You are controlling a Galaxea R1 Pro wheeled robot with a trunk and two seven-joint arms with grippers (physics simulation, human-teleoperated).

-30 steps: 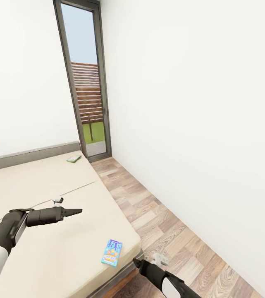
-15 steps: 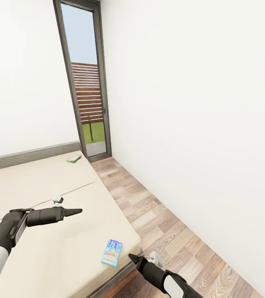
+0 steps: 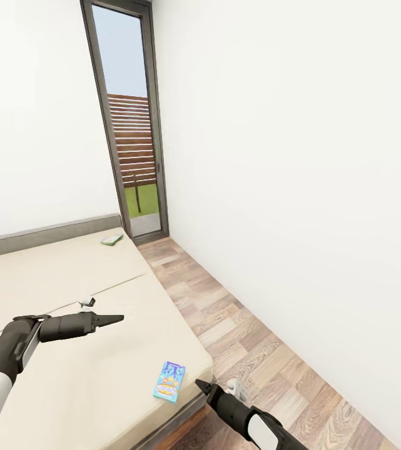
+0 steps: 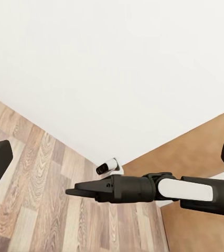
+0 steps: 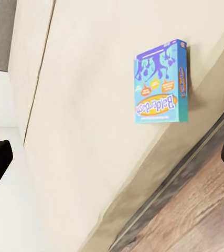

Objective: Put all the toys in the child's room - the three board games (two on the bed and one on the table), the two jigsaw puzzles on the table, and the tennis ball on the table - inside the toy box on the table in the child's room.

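A blue board game (image 3: pixel 169 381) lies flat near the bed's (image 3: pixel 69 281) front right corner; the right wrist view shows its blue lettered face (image 5: pixel 160 83). A second board game (image 3: pixel 111 239), green and white, rests by the grey headboard next to the window. My left gripper (image 3: pixel 116 319) hovers over the middle of the mattress, open and holding nothing (image 4: pixel 112 157). Low beside the bed's corner, my right gripper (image 3: pixel 200 385) is just right of the blue game, open and empty (image 5: pixel 112 160). The toy box, table, puzzles and ball are out of view.
A strip of wood-plank floor (image 3: pixel 256 350) runs between the bed and the white right wall (image 3: pixel 300 187). A tall grey-framed window (image 3: pixel 128 125) stands at the far end. The bed's grey frame edge (image 5: pixel 185 173) lies close below the blue game.
My right gripper has moved a little forward and left, closer to the bed's corner and the blue game. The left arm and both games have stayed put.
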